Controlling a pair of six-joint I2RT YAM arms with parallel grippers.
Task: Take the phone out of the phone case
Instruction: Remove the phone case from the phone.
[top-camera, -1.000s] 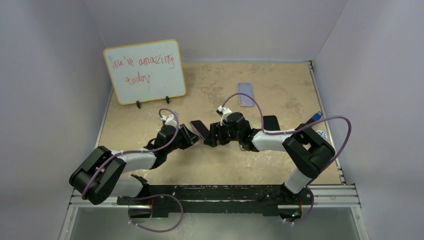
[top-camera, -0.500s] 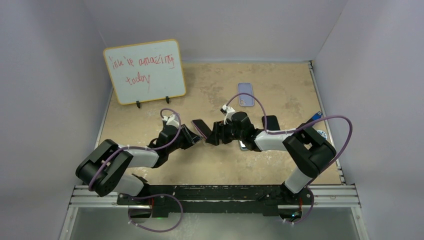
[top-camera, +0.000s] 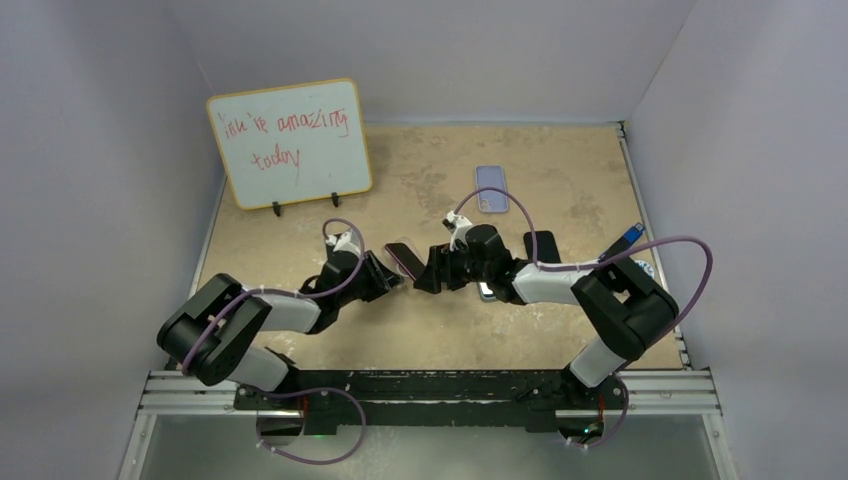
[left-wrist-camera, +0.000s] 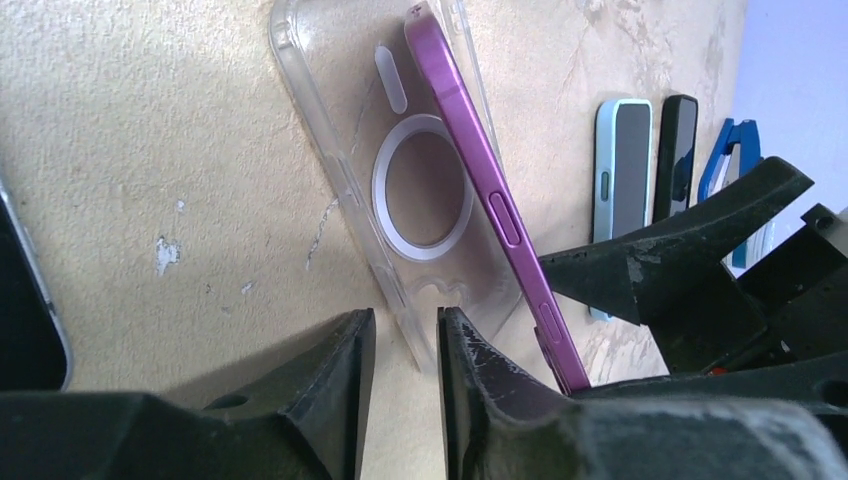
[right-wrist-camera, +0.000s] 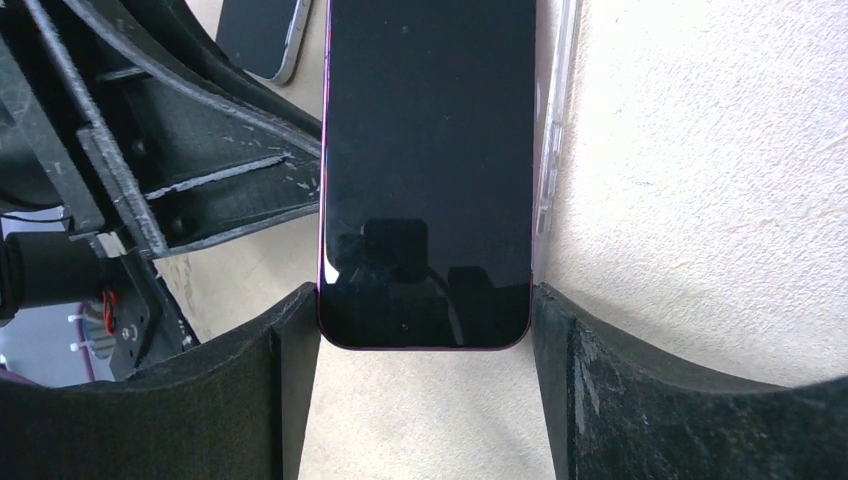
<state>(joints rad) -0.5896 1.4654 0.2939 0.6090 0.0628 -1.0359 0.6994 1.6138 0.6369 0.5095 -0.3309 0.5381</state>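
A purple phone (left-wrist-camera: 470, 150) with a black screen (right-wrist-camera: 428, 150) stands tilted up out of a clear phone case (left-wrist-camera: 345, 170) with a white ring, which lies on the table. My left gripper (left-wrist-camera: 400, 350) is nearly closed around the case's near edge. My right gripper (right-wrist-camera: 425, 320) is shut on the phone's two long sides at its near end. The case's clear rim (right-wrist-camera: 555, 130) shows beside the phone. In the top view both grippers, left (top-camera: 380, 272) and right (top-camera: 432, 270), meet at the phone (top-camera: 400, 258) at mid table.
A whiteboard (top-camera: 290, 143) stands at the back left. A lavender phone (top-camera: 490, 189) lies at the back. A black phone (top-camera: 541, 246), a light blue phone (left-wrist-camera: 622, 150) and a blue object (top-camera: 625, 240) lie to the right. Another dark phone (right-wrist-camera: 262, 35) lies near the left gripper.
Both grippers stay at the phone and case. The left arm's elbow has shifted right, and the right gripper has edged slightly right.
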